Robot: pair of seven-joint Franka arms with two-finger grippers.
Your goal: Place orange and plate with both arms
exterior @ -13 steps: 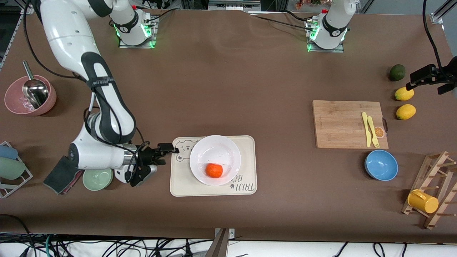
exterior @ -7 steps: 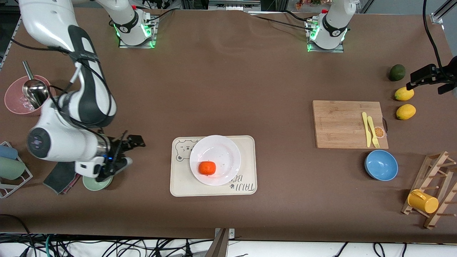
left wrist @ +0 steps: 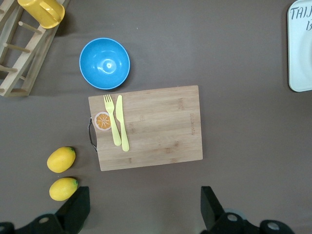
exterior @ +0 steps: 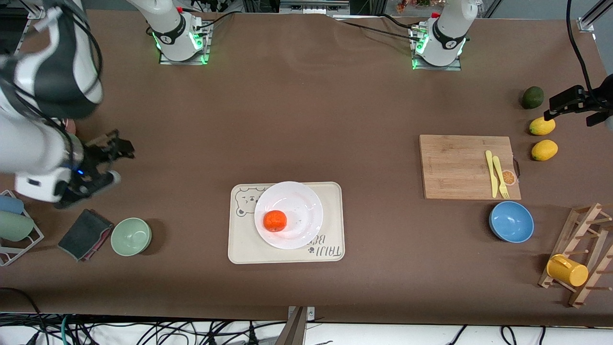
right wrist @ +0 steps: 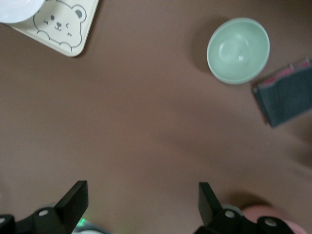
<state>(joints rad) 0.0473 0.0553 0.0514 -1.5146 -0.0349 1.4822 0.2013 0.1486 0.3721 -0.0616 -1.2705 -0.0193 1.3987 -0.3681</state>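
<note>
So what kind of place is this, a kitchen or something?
Likely a robotics lab staged as a kitchen: kitchenware like the plate and cutting board lies on a cloth-covered table, with loose cables underneath.

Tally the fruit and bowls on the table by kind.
Orange, on the plate: 1
Lemons: 2
Dark green fruit: 1
Blue bowl: 1
Green bowl: 1
Pink bowl, mostly hidden by the right arm: 1
Total: 7

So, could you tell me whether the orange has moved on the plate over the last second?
Yes. The orange has rolled across the plate toward the tray's bear-print corner, at the right arm's end.
</note>
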